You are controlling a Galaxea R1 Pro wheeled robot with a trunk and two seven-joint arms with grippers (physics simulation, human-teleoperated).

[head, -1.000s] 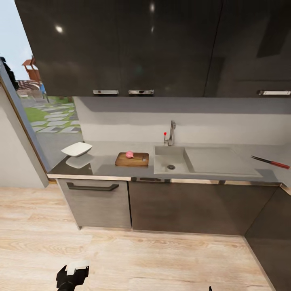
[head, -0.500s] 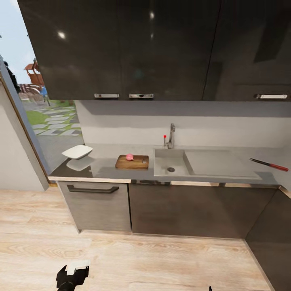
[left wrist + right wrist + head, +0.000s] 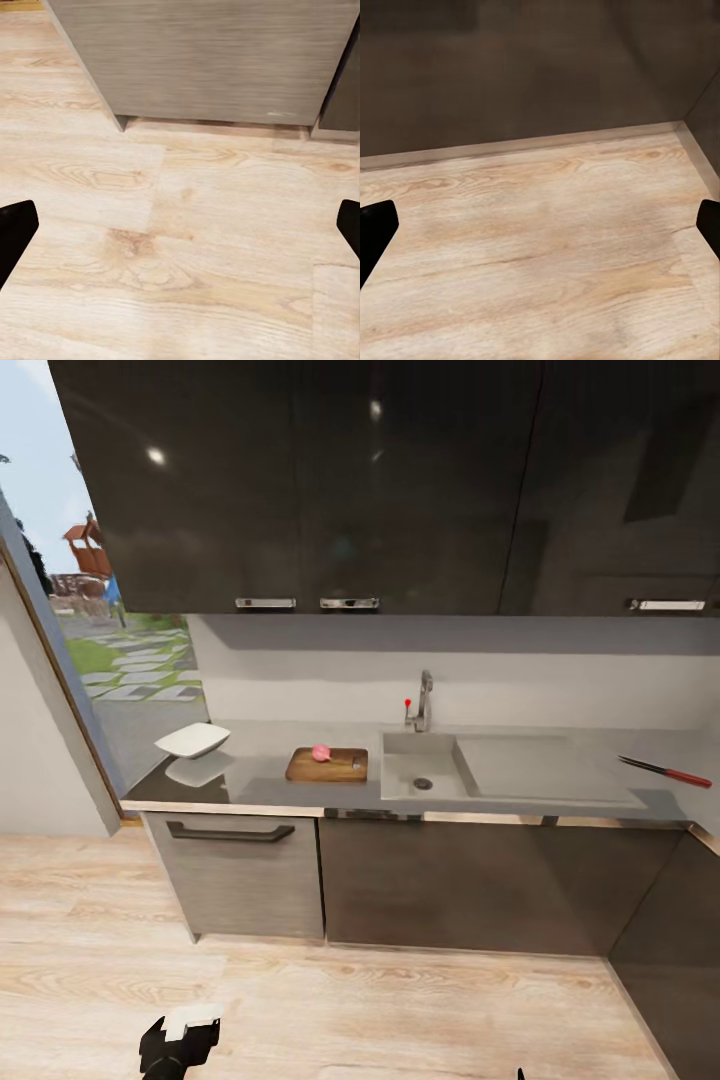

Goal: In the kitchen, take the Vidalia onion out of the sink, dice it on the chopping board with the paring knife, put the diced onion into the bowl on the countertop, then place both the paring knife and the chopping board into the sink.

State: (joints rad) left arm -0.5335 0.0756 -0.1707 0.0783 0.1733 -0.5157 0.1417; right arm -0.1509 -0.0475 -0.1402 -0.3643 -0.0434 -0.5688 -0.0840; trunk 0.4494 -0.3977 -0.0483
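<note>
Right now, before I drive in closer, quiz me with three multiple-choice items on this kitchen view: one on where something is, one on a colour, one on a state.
1. Where is the onion?
A. in the sink
B. on the chopping board
C. in the bowl

2. What colour is the paring knife's handle?
A. red
B. white
C. green

3. How do the left gripper's fingers stand?
A. shut on the knife
B. shut, empty
C. spread, empty

Key: 1 B, it sits on the chopping board, left of the sink. 2 A, the paring knife ends in red. 3 C, the left gripper shows floor between its fingers.
</note>
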